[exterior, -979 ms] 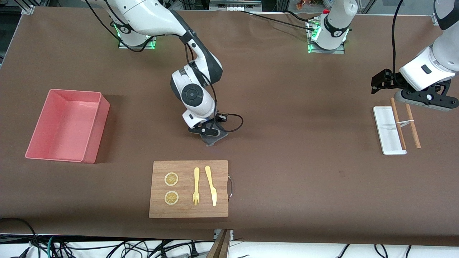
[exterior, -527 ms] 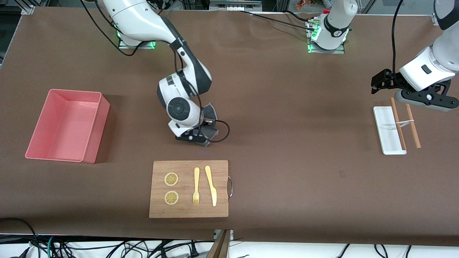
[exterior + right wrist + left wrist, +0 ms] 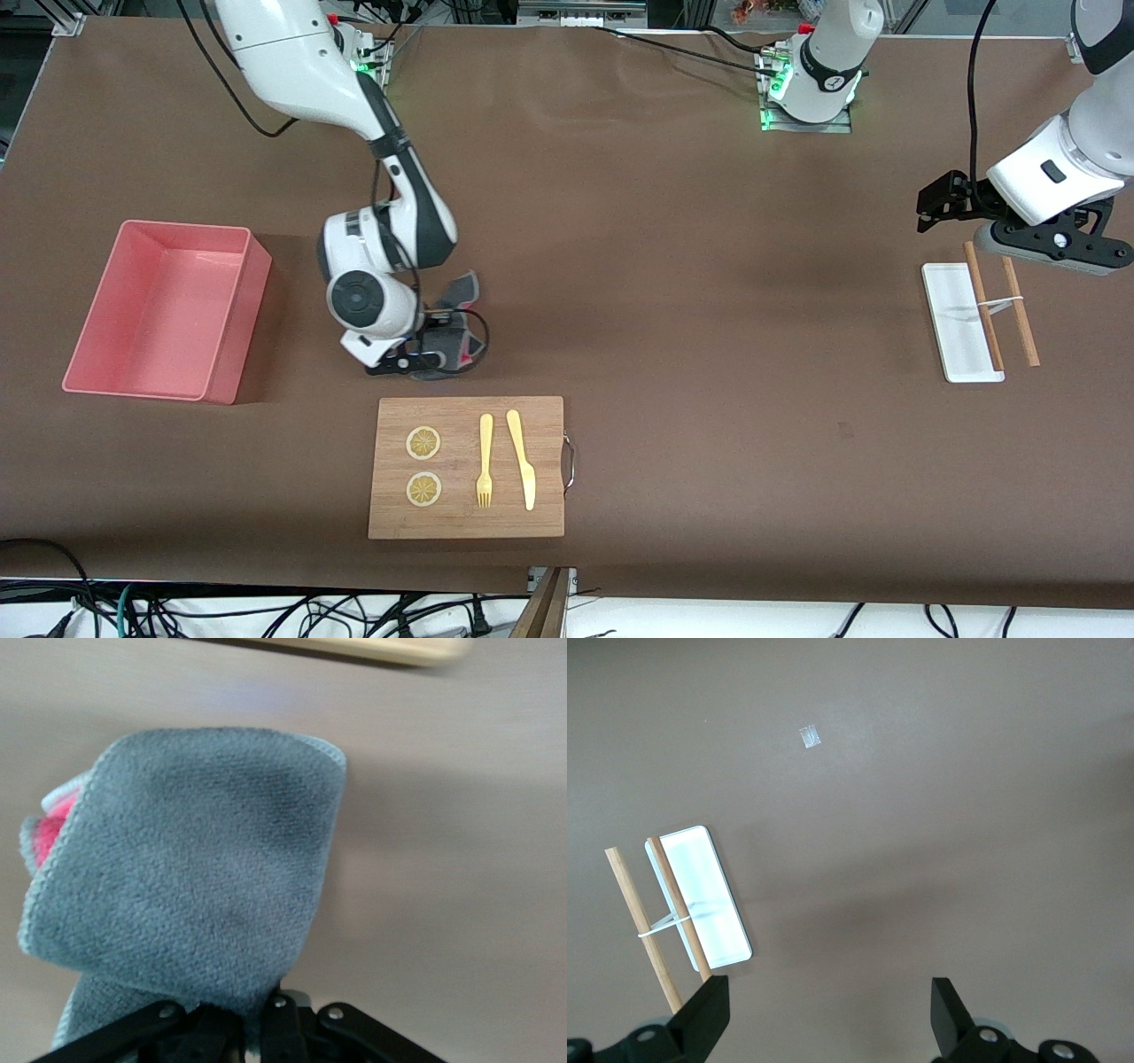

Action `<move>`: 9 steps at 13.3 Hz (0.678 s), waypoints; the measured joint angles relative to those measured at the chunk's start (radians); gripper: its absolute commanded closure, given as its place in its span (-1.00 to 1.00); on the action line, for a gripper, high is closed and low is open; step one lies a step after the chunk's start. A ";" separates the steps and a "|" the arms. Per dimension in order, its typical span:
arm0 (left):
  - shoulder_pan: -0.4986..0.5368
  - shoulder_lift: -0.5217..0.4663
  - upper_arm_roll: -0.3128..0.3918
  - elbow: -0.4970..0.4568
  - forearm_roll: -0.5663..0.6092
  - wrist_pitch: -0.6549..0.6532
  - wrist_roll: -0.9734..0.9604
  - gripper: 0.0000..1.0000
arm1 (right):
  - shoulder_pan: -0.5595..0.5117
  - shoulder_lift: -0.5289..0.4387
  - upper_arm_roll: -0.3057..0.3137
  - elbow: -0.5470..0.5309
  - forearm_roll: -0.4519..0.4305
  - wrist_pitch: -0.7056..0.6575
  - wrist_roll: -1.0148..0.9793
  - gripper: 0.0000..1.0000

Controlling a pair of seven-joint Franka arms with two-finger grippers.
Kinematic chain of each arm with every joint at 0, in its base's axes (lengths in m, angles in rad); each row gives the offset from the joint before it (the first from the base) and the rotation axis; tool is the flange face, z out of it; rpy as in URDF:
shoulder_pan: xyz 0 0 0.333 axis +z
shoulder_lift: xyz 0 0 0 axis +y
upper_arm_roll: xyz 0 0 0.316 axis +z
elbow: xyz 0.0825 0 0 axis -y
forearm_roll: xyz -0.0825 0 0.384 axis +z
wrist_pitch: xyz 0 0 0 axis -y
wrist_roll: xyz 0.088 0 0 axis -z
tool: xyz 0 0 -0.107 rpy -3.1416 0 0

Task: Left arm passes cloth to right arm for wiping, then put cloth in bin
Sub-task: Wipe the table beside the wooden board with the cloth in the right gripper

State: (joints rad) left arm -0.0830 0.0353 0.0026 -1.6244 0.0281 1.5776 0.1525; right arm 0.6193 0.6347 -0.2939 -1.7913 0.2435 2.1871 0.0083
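Right gripper point(image 3: 423, 357), pinching the grey cloth point(image 3: 454, 306) beside the bamboo board point(image 3: 467, 467), is risking snagging its edge; left gripper point(image 3: 828, 1014), gaping empty, is waiting over the white tray point(image 3: 702, 896).

Grey cloth point(image 3: 195, 877), pink bin point(image 3: 164, 310)

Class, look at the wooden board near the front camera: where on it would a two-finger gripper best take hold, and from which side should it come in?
Probably the thin metal handle on the wooden board's edge toward the left arm's end of the table. The board lies flat, so its faces offer nothing to pinch, and the fork, knife and lemon slices cover its top. Come from above, fingers straddling the loop.
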 measured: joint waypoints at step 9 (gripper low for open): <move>0.000 0.000 0.000 0.000 0.000 0.000 -0.001 -1.00 | -0.309 -0.069 -0.025 -0.111 0.000 0.034 -0.593 1.00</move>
State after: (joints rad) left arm -0.0830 0.0353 0.0026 -1.6244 0.0281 1.5776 0.1512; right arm 0.3106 0.5656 -0.3188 -1.9024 0.2437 2.2210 -0.5843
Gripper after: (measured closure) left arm 0.000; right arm 0.960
